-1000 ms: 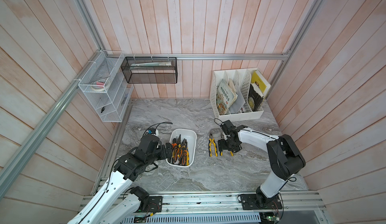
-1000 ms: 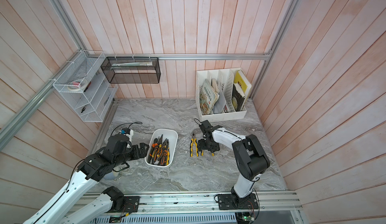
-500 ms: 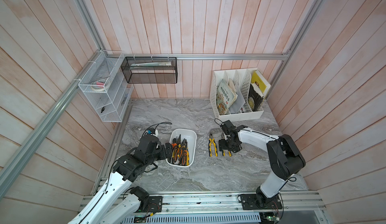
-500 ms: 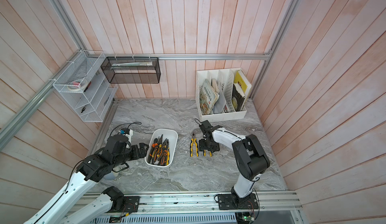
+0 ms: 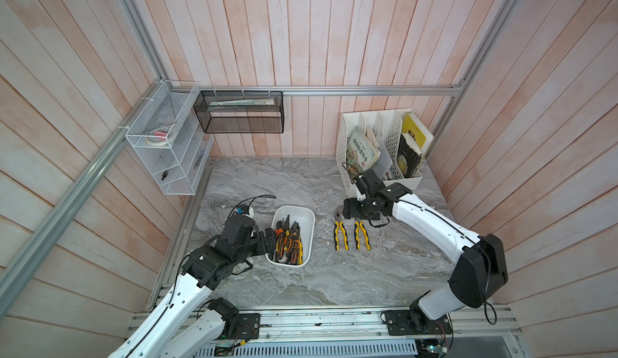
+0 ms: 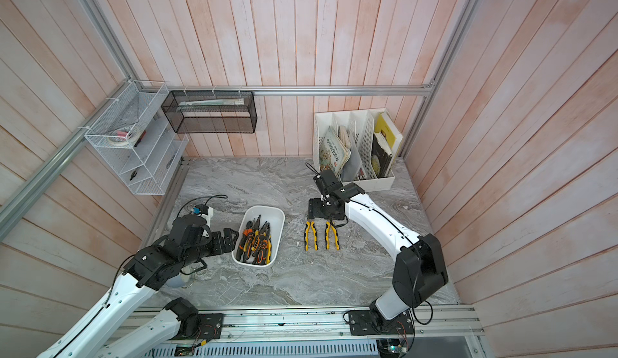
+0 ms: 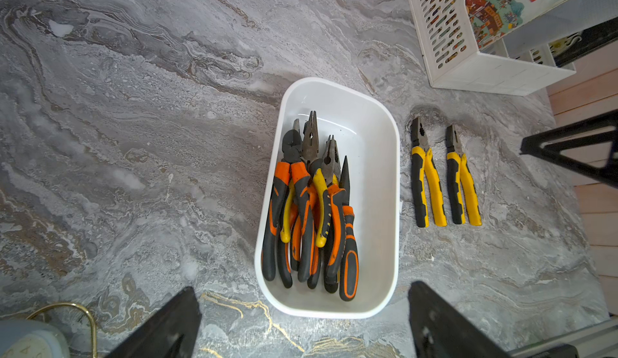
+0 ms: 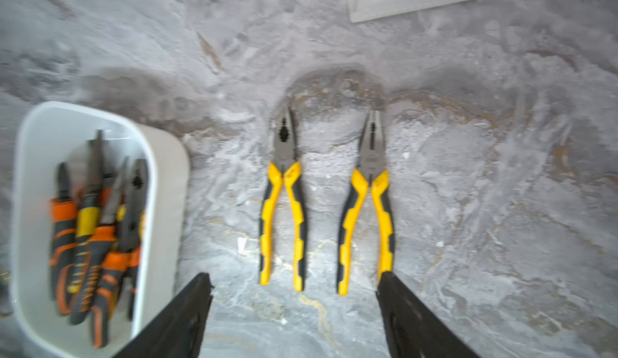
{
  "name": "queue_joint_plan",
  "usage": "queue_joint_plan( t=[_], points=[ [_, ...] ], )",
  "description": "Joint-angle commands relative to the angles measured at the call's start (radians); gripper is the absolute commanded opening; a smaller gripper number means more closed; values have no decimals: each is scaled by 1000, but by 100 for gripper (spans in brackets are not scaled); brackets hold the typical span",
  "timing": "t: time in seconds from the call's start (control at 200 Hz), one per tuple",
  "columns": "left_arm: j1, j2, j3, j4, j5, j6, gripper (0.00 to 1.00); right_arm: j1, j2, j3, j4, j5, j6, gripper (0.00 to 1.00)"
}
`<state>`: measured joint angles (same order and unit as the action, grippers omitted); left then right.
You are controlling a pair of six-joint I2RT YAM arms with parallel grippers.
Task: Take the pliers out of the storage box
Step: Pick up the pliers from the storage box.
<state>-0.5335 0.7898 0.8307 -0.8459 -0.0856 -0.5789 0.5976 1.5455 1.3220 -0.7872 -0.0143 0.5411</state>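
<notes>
My nook: pink plank walls (image 5: pixel 301 39), grey marbled counter (image 5: pixel 284 179).
A white wire rack (image 5: pixel 160 159) and black mesh basket (image 5: pixel 239 124) hang from silver rails (image 5: pixel 368 90); books (image 5: pixel 361 149) fill a white holder (image 5: pixel 406 182).

white storage box (image 7: pixel 374 172) holds pliers (image 7: pixel 307 206) (two yellow pairs (image 7: pixel 419 179) lie beside)

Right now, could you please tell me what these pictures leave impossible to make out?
- Pliers count in the storage box: in the left wrist view, the piled pliers cover those beneath.
- Those pliers in the right wrist view: motion-blurred.
- Grey-blue container: cut off by the left wrist view's edge.
- Small items in the white wire rack: too small in both top views.
</notes>
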Motion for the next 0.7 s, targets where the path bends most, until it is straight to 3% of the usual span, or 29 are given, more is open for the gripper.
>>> queue_joint_plan(
  t=[0.0,0.26,0.425,0.695],
  points=[
    [-6,3,-5,-4,-5,7,100,96,-5,0,22,-119,105,76],
    [-6,-10,-5,-2,-5,8,100,281,62,-13,242,-217,285,65],
    [-6,-21,-5,-2,-5,8,100,340,157,31,266,-229,299,57],
    [-6,-10,-5,-1,0,13,100,416,251,32,305,-252,316,54]
  ],
)
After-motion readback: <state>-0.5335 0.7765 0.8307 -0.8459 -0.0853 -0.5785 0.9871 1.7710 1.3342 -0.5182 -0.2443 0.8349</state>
